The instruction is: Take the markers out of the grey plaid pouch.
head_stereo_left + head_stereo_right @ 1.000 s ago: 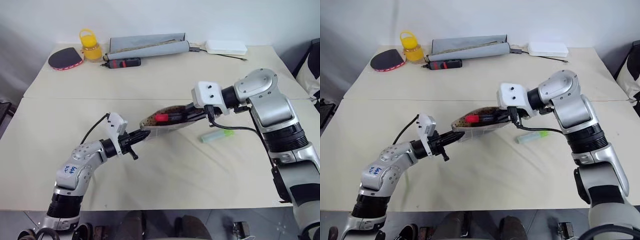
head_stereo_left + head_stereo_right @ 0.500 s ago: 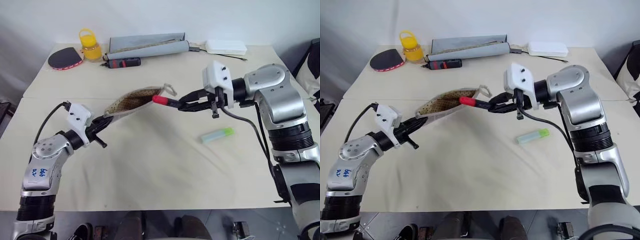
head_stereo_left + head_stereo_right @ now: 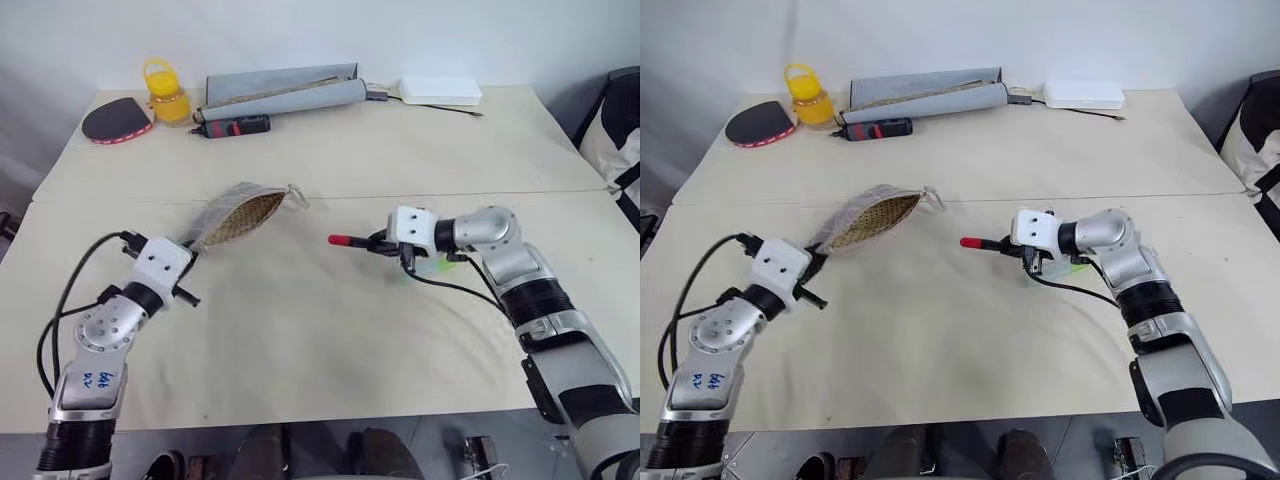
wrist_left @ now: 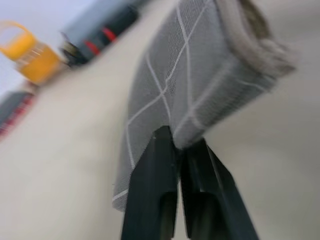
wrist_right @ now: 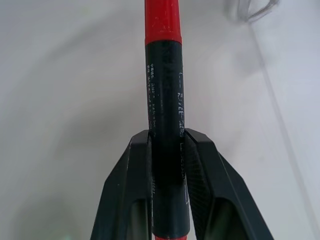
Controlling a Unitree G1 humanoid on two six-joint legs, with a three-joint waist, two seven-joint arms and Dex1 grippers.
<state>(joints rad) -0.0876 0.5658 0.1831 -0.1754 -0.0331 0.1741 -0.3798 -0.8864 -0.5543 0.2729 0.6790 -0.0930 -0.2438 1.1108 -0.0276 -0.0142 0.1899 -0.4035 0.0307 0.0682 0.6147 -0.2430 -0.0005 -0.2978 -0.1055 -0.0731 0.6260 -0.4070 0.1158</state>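
The right gripper [image 5: 167, 150] was clamped on the dark body of the red-capped marker [image 3: 985, 244], which stuck out level above the table [image 3: 970, 350], its cap pointing toward the robot's left. Just behind that wrist the pale green marker [image 3: 437, 265] lay on the table, mostly hidden. The left gripper [image 4: 177, 150] pinched the near corner of the grey plaid pouch [image 3: 238, 211], fingers nearly together on the fabric. The pouch lay tilted with its brownish lining showing, well apart from the red-capped marker. Along the far edge sat a long grey case [image 3: 280, 88], a red-and-black tool [image 3: 232, 126], a yellow container [image 3: 160, 82] and a paddle [image 3: 112, 122]
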